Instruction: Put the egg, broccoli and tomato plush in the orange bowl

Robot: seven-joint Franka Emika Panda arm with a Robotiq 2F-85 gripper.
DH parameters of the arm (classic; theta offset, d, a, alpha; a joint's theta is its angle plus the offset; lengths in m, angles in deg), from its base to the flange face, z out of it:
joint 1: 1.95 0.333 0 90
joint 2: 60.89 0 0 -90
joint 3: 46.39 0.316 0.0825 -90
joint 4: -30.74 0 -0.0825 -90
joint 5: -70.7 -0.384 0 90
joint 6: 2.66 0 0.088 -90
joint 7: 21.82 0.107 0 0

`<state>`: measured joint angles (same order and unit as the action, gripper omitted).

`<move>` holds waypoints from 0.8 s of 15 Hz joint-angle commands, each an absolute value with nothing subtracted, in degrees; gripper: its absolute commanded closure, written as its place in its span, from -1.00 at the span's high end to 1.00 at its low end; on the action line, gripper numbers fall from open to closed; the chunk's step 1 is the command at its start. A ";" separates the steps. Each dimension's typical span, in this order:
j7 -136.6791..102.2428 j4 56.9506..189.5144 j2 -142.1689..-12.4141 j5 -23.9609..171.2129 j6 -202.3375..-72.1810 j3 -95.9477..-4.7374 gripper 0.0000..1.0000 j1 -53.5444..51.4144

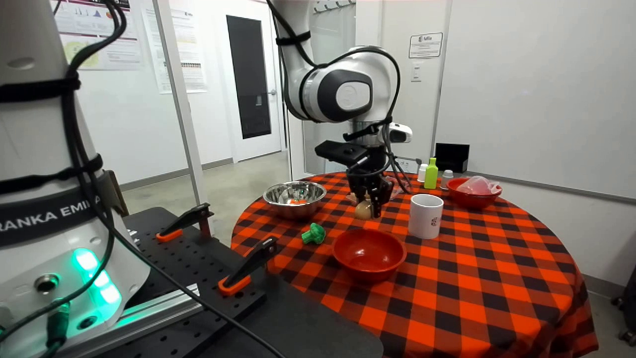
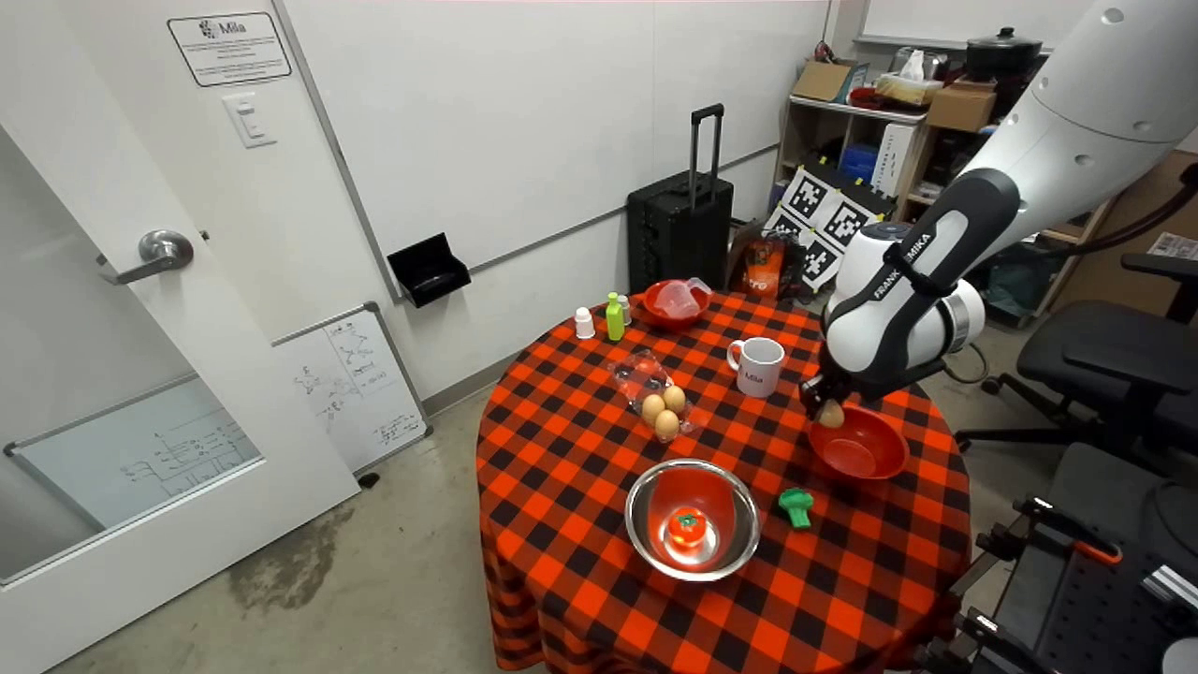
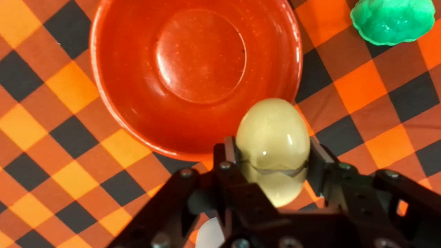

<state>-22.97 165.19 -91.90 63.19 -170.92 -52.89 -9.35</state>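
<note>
The fingers (image 3: pixel 318 165) of the gripper (image 3: pixel 274 151) are clamped on the egg (image 3: pixel 272 124), one against each side, just right of centre in the wrist view. Seen from there, the egg hides part of the lower right rim of the orange bowl (image 3: pixel 203 55), which fills the upper middle; the broccoli (image 3: pixel 392 22) is cut off at the upper right corner. In an exterior view the egg hangs near the middle of the frame, clear of the red-and-black checked tablecloth (image 1: pixel 487 278) and just above the bowl in the picture. In both exterior views the broccoli lies on the cloth between the orange bowl and the steel bowl (image 2: pixel 744 524). The tomato (image 2: pixel 687 526) sits inside the steel bowl, at the lower middle of an exterior view. Above and right of it stands the white cup (image 2: pixel 766 370), with three more eggs (image 2: pixel 666 424) and clear plastic packaging (image 2: pixel 638 367) to its left.
</note>
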 commanded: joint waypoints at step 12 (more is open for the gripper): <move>-29.07 162.84 -99.61 61.58 -169.76 -42.70 -0.55 -26.50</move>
<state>-26.05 165.38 -96.64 62.86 -170.60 -45.16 -23.20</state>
